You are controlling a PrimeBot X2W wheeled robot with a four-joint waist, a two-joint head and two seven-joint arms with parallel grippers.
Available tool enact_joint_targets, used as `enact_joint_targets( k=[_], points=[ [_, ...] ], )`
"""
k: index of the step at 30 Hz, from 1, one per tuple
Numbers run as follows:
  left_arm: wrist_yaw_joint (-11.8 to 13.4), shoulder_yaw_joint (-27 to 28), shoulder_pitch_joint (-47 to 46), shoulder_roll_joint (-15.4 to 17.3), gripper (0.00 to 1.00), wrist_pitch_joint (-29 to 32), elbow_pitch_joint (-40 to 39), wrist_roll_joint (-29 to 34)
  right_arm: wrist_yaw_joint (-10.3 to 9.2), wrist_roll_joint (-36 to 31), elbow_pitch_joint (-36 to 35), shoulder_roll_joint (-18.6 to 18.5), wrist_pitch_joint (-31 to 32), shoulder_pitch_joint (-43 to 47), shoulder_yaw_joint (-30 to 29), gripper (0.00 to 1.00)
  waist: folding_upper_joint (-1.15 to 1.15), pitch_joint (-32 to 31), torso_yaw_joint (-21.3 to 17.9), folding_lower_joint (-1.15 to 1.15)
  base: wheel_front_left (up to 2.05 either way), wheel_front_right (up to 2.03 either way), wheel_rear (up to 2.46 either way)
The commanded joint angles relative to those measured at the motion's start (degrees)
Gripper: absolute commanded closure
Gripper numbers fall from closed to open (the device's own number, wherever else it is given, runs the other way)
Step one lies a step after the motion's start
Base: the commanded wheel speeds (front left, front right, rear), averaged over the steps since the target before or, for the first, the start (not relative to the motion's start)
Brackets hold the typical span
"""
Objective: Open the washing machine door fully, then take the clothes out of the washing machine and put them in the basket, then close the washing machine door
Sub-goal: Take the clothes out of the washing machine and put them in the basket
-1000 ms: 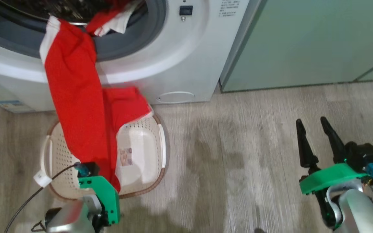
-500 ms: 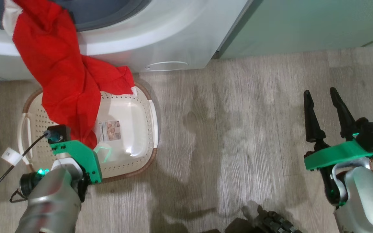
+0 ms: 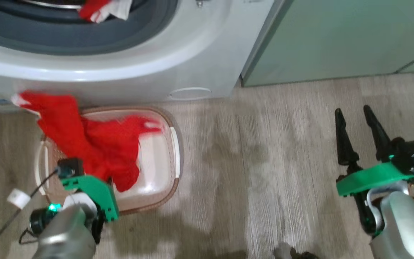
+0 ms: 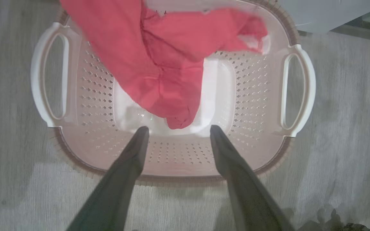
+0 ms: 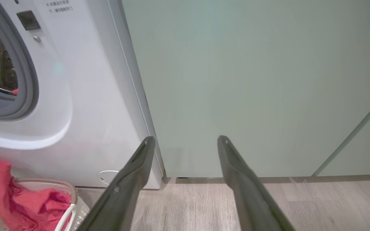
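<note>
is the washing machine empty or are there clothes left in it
Not empty. A red and white garment lies at the mouth of the washing machine, over its grey rubber ring.

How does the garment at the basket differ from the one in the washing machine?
The basket garment sprawls across the basket, one end past its rim; the other garment lies bunched on the washing machine's grey ring. The basket garment looks nearly all red; the other shows a clear white part. Both are bright red fabric.
</note>
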Motion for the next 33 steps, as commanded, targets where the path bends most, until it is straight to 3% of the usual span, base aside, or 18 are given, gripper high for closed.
enact_joint_targets(
  k=[1, 18, 25, 33],
  points=[
    [-0.15, 1.03, 1.58, 1.24, 0.0, -1.46, -0.51, -0.4, 0.37, -0.03, -1.0, -0.56, -0.36, 2.08, 1.3, 0.0, 0.0, -3.06, 0.6, 0.0, 0.0, 0.0, 0.0],
    [-3.44, 0.45, 8.92, 3.27, 0.0, -11.87, -0.67, -1.23, 0.37, 1.09, 0.83, -0.19, -0.36, 8.46, 2.21, 0.0, 0.0, -16.47, 1.99, 0.0, 0.0, 0.0, 0.0],
    [-3.7, 0.76, 7.41, 4.16, 0.0, -12.45, -1.1, -1.76, 0.37, 1.17, 0.2, -0.05, -0.36, 8.18, 2.05, 0.0, 0.0, -15.4, 2.23, 0.0, 0.0, 0.0, 0.0],
    [-3.54, 1.02, 0.95, 5.64, 0.0, -11.63, -1.03, -2.35, 0.37, 1.2, -0.79, -0.06, -0.36, 5.26, 2.43, 0.0, 0.0, -8.48, 1.52, 0.0, 0.0, 0.0, 0.0]
  ],
)
